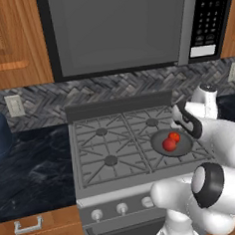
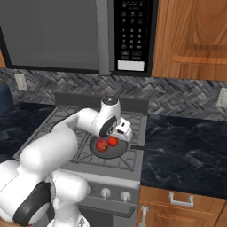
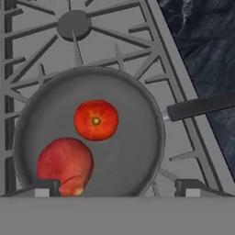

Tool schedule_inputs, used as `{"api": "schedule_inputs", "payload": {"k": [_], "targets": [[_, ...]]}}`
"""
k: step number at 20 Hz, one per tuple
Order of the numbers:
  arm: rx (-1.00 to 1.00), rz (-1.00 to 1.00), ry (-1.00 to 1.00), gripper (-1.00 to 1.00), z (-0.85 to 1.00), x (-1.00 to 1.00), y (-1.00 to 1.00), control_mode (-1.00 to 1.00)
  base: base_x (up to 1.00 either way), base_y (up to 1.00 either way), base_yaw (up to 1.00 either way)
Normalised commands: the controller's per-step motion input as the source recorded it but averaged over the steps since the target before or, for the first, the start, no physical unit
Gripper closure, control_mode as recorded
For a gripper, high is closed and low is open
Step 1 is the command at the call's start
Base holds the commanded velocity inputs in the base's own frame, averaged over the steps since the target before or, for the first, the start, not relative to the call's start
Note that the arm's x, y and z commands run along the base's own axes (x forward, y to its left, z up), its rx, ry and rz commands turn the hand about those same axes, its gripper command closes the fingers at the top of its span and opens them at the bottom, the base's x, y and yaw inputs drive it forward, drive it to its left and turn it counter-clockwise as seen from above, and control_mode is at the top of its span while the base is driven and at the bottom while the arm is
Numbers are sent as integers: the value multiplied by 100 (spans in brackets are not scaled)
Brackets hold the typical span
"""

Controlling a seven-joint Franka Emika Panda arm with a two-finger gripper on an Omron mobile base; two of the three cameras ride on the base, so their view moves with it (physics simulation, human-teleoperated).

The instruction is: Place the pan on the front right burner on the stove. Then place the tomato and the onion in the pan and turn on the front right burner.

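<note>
While the claw (image 3: 117, 188) hovers released above, the pan (image 3: 133, 151) on the stove's (image 1: 92, 156) near right grate holds tomato (image 3: 96, 120) and onion (image 3: 65, 163).

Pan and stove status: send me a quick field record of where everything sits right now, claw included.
pan: on the front right burner grate of the stove, handle pointing right toward the counter
tomato: in the pan, near its middle
onion: in the pan, beside the tomato
claw: open, above the pan, holding nothing
knobs: in a row along the stove front, claw not at them
</note>
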Motion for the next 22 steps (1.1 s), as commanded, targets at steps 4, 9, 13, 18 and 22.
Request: {"api": "schedule_inputs", "payload": {"k": [4, 9, 13, 18, 22], "targets": [[2, 0, -5, -100, 29, -72, -29, -100, 0, 0, 0], [6, 4, -17, -100, 16, -85, -28, -100, 0, 0, 0], [7, 9, -24, -100, 11, -86, -28, -100, 0, 0, 0], [9, 11, -30, -100, 7, -76, -19, -100, 0, 0, 0], [6, 11, -33, -100, 0, -56, -14, -100, 0, 0, 0]]}}
